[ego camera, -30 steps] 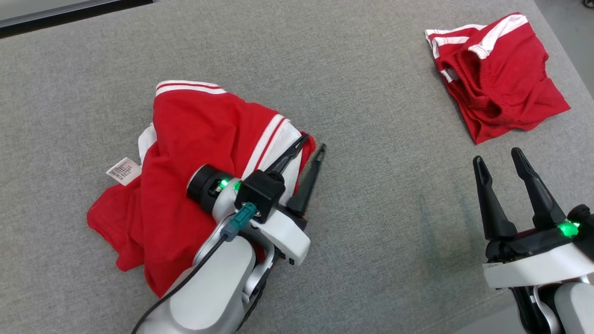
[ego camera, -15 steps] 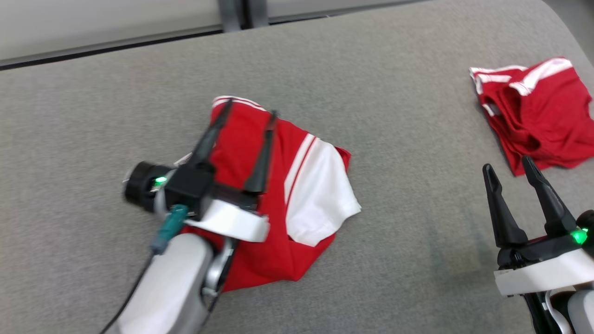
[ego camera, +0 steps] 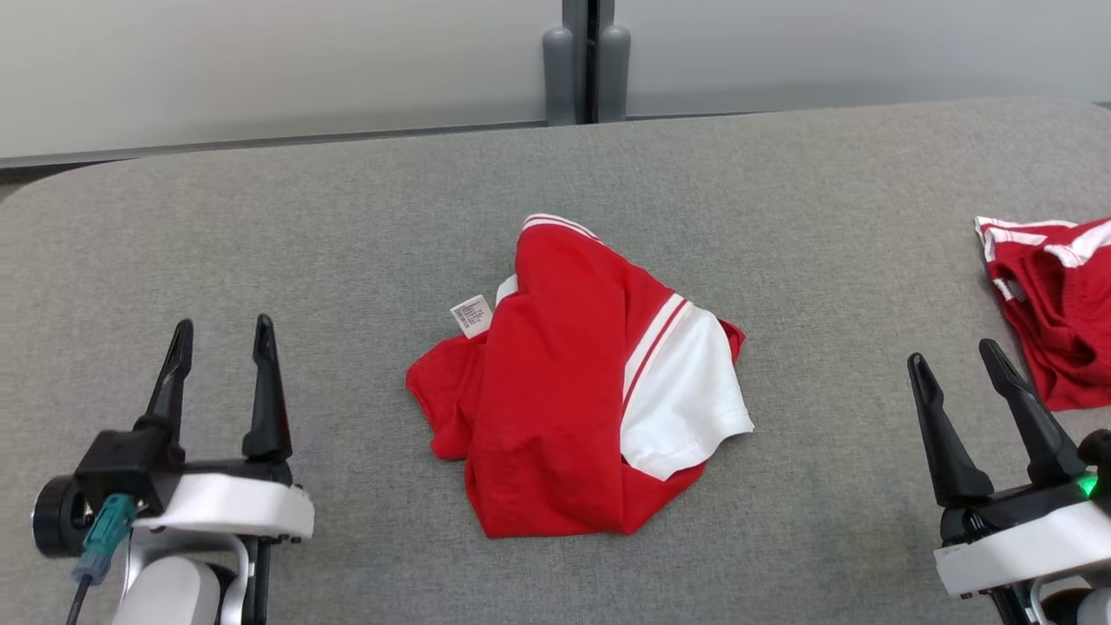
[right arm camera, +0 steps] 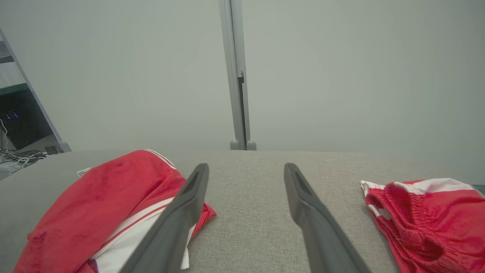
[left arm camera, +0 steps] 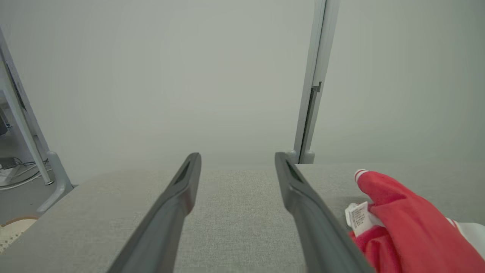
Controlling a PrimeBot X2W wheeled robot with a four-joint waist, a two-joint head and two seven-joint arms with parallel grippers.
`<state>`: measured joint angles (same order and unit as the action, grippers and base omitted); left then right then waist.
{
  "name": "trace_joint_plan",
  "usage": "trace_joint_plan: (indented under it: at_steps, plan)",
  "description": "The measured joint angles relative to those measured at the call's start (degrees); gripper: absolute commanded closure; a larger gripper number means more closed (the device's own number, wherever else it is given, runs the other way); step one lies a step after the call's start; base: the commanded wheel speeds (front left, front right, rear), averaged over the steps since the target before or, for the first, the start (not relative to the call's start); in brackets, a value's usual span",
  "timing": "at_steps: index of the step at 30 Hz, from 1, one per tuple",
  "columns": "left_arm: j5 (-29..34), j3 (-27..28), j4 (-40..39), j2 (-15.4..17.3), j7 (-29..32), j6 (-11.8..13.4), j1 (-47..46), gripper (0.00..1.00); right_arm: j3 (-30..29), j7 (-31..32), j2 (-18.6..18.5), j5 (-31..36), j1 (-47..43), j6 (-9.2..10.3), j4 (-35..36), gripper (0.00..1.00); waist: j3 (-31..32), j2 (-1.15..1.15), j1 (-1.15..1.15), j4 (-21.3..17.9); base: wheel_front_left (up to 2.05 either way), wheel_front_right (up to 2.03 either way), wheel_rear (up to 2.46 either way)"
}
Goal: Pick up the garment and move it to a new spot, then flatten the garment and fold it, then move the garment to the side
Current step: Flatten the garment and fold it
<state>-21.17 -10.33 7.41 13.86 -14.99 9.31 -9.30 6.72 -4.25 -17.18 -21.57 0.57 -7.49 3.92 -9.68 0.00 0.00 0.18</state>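
One broad grey woven table [ego camera: 347, 217] carries the soft, crumpled red-and-white garment [ego camera: 555, 391] at its centre, left gripper [ego camera: 222, 324] and right gripper [ego camera: 953, 353] spread wide and empty near either side, so pinch opposite hems and draw outward, clear of the small white label [ego camera: 471, 315].

red and white cloth on a grey woven surface [ego camera: 347, 226]
the garment [ego camera: 547, 399] is bright red with one white panel edged by thin red and white stripes, and its label [ego camera: 471, 314] is white. the second garment [ego camera: 1059, 321] is the same red with white stripes. the left claw [ego camera: 223, 324] and the right claw [ego camera: 952, 351] are black on white bodies, the right one with a green light.
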Motion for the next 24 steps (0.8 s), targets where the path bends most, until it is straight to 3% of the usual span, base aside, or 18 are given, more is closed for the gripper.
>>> trace_joint_plan:
  at_steps: [10,24]
  plan:
    - [-1.05,0.12,-2.24,1.34,0.30,-0.71,6.25,0.00,-0.98,2.00,0.60,0.43,-3.37,0.00,0.64,0.00,4.23,0.00,0.00,2.16,0.00,0.00,0.00]
    - [-0.65,-3.21,-7.97,1.79,4.98,0.11,13.66,0.00,-1.26,4.32,2.03,0.96,-7.87,0.00,0.62,0.00,10.15,0.00,0.00,1.71,0.00,0.00,0.00]
